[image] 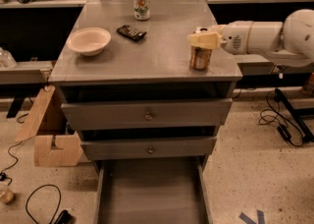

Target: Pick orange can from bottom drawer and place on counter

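Note:
The orange can (200, 58) stands upright over the counter (157, 51), near its front right corner, at or just above the surface. My gripper (202, 41) reaches in from the right and is shut on the can's top. The white arm (265, 39) stretches off to the right edge. The bottom drawer (152, 193) is pulled out at the foot of the cabinet and its grey tray holds nothing that I can see.
On the counter stand a white-and-green can (142, 3) at the back, a beige bowl (89, 40) at the left and a small dark object (131, 32) in the middle. A cardboard piece (49, 134) leans on the floor at the left. Cables lie on the floor at the right.

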You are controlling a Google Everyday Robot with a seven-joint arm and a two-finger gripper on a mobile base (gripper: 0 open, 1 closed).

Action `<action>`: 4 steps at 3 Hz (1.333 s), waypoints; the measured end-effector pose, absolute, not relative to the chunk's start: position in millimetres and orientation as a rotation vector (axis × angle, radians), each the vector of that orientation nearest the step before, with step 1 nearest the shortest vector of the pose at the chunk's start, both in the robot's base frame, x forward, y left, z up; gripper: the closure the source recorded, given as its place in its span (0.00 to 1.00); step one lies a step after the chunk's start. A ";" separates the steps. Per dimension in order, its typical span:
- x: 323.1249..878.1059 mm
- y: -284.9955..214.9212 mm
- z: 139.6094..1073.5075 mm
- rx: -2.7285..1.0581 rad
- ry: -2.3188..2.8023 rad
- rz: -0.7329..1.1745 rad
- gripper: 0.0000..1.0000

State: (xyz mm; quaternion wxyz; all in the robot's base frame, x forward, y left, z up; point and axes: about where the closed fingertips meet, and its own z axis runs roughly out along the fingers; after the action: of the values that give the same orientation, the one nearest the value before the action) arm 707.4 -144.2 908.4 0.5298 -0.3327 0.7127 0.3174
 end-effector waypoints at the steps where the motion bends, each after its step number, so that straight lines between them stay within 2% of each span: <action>1: 739.5 -119.8 889.8 -0.788 1.709 0.792 1.00; 2: 739.8 -119.5 897.0 -0.788 1.709 0.793 0.82; 4: 739.8 -119.5 899.2 -0.788 1.709 0.793 0.36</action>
State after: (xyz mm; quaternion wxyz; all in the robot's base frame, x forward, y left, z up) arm 739.8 -119.5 899.2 0.5224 -0.3290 0.7137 0.3309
